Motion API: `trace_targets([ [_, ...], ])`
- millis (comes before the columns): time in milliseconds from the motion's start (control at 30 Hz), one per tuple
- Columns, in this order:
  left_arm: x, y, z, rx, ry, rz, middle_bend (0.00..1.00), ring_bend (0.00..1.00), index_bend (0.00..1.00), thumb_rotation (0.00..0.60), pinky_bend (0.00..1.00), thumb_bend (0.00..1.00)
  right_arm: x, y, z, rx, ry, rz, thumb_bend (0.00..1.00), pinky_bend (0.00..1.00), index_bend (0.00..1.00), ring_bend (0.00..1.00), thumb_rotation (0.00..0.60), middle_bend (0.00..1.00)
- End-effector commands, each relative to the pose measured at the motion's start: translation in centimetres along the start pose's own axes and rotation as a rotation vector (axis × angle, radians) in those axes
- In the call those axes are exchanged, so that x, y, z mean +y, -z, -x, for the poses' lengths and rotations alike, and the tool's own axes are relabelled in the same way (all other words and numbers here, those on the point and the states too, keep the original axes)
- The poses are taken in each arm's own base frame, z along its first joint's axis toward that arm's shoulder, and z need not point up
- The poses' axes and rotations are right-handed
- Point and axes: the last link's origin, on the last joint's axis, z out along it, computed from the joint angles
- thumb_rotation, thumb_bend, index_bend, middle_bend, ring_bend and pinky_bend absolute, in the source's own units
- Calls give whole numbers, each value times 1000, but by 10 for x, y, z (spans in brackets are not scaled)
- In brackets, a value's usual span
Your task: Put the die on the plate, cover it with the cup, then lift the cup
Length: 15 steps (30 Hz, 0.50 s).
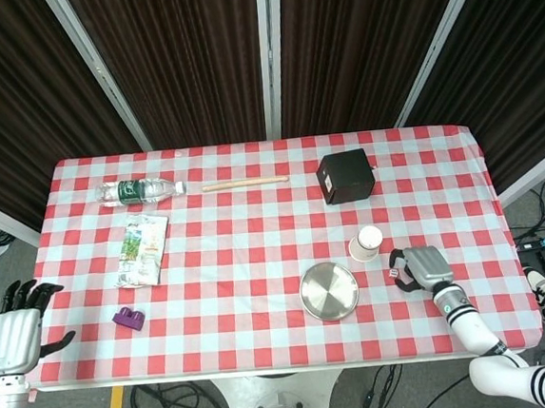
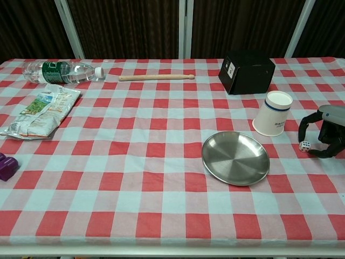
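The small white die [image 1: 393,274] [image 2: 304,145] lies on the checked cloth, to the right of the empty metal plate [image 1: 329,292] [image 2: 235,157]. A white paper cup [image 1: 366,243] [image 2: 275,113] stands mouth-down just behind the plate's right side. My right hand [image 1: 419,267] [image 2: 323,132] is low over the cloth at the die. Its fingers arch down on either side of the die without closing on it. My left hand [image 1: 14,332] hangs off the table's left front corner with its fingers apart and nothing in it.
A black box [image 1: 346,177] [image 2: 247,71] stands behind the cup. Along the far left lie a wooden stick [image 1: 244,183], a water bottle [image 1: 140,190] and a snack packet [image 1: 141,248]. A purple object [image 1: 128,319] sits near the left front edge.
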Motion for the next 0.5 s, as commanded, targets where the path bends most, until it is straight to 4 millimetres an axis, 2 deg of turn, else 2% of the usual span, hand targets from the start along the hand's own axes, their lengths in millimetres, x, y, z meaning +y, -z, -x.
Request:
trace_targets([
  [33, 0, 0, 0, 1, 0, 1, 235, 125, 259, 600, 91, 67, -2, -1, -1, 11, -6, -1, 278, 1000, 516, 1000, 600, 1000],
  [133, 0, -1, 0, 4, 1, 0, 236, 125, 259, 600, 91, 68, -3, -1, -3, 26, -6, -7, 322, 1000, 576, 1000, 600, 1000],
  [267, -1, 0, -1, 7, 1, -1, 235, 125, 260, 600, 91, 67, -9, 4, -9, 48, -15, -31, 327, 1000, 604, 1000, 600, 1000],
  [400, -2, 0, -2, 11, 0, -5, 235, 125, 260, 600, 91, 67, -33, 17, -18, 36, -67, -138, 327, 1000, 608, 1000, 600, 1000],
  [500, -1, 0, -3, 14, -1, -4, 235, 125, 260, 600, 91, 67, -50, 19, -23, 18, -58, -211, 327, 1000, 611, 1000, 600, 1000],
])
